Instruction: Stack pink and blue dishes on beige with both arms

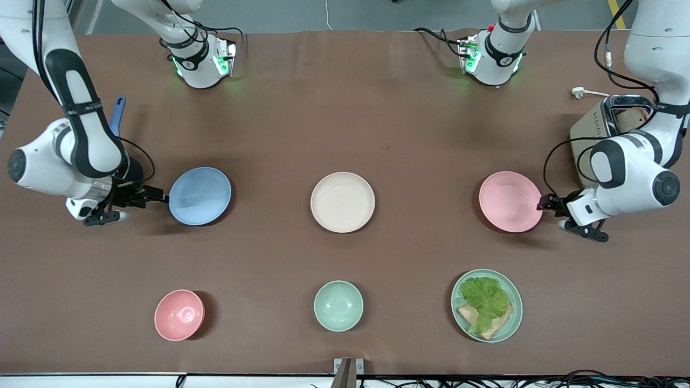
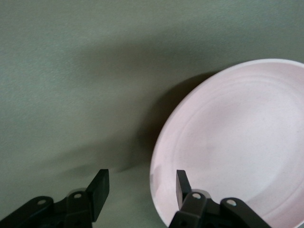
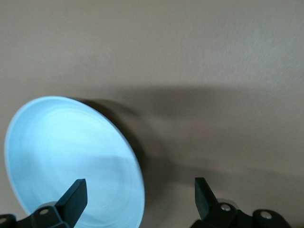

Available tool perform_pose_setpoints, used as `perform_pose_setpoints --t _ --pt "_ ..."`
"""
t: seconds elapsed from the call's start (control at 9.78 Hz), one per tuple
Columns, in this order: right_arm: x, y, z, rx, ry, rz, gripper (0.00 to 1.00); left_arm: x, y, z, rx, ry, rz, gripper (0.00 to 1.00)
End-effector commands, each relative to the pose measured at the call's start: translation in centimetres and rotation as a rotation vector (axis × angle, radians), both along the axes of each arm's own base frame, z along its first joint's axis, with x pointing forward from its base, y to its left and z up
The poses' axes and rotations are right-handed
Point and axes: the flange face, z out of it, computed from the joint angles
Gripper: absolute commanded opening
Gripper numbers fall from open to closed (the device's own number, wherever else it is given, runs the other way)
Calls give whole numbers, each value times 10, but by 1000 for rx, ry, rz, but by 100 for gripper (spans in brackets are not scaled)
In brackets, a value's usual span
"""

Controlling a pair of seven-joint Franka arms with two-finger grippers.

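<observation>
Sitting low at the right arm's end of the table: right gripper [image 1: 156,195], fingers [image 3: 76,197] spread wide and straddling the rim of the blue plate [image 1: 200,195], gripping nothing.
Lying flat, hollow side up, round with no long axis to speak of, its edge nearest that arm's end just between the open fingers.
Resting at the table's middle, well apart from both grippers: beige plate [image 1: 343,202], also flat and facing up, carrying nothing.
Lying flat and face up toward the left arm's end: pink plate [image 1: 510,201], round likewise.
Reaching in at its rim: left gripper [image 1: 544,203], closing, fingers [image 2: 99,192] parted with one over the plate's rim and one outside it over the table [image 1: 345,108].
</observation>
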Motion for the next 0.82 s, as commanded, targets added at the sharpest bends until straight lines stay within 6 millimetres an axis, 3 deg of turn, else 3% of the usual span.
perform_pose_setpoints --t 0.0,0.31,0.41,0.51,0.61,0.72 --pt "-18 3 -17 26 0 12 96 -2 -2 -22 -24 17 -3 30" --pt "-22 11 -25 61 10 -19 73 -1 -8 -23 -36 21 -4 1" --pt "-22 14 -26 62 11 -15 67 3 -11 -15 -36 17 2 0" --pt "-23 14 -30 63 19 -17 63 7 -18 3 -42 36 38 0" --pt "-24 13 -33 62 23 -18 58 16 -39 31 -63 71 68 0" --pt "-24 13 -33 64 26 -17 43 21 -67 56 -78 94 91 0"
